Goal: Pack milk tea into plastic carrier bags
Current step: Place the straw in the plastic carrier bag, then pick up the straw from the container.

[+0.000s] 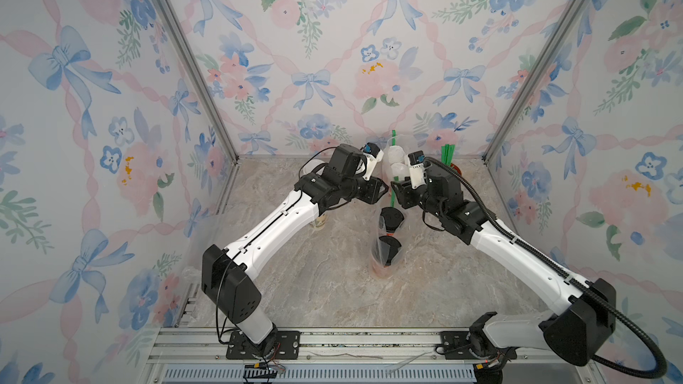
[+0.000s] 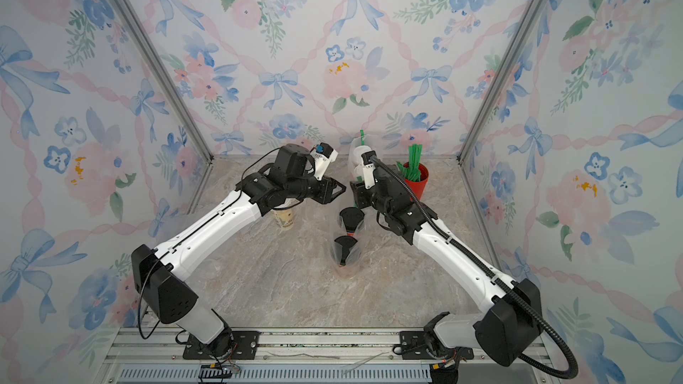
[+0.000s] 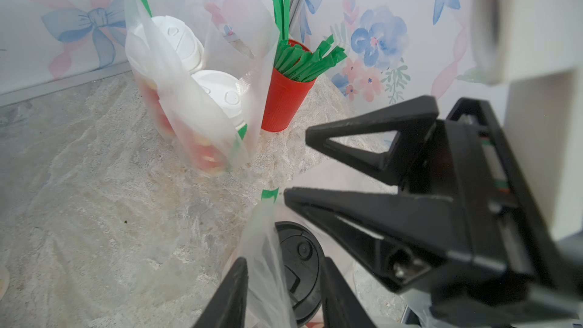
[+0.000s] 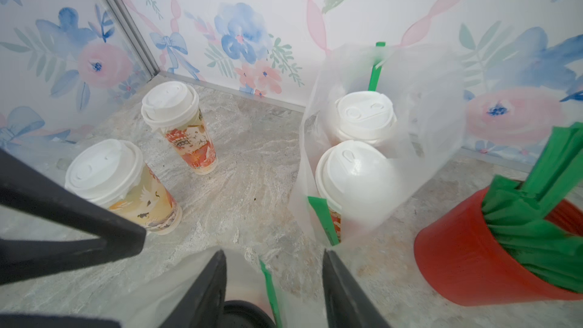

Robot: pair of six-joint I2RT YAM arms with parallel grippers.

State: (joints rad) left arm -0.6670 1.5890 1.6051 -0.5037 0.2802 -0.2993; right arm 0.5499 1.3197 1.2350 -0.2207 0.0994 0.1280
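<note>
Floral wallpaper [image 1: 332, 49] boxes in a marble bench [image 1: 332, 289]. Above the middle bag [image 1: 386, 249] the left claw [image 3: 284, 261] and right claw [image 4: 274, 254] meet, seemingly so its handles stand up around two black-lidded cups [image 1: 392, 216]. Both claws are parted: film hangs loose between the left one's fingers [image 3: 227, 298], and the right grips nothing. Another packed bag [image 4: 426, 105] stands behind, and two white-lidded cups [image 4: 104, 168] wait loose.

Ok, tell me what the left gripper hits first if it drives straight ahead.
The left gripper straddles the near bag's handle, so that plastic comes first; just beyond, likely the right gripper, though depth is unclear.
</note>
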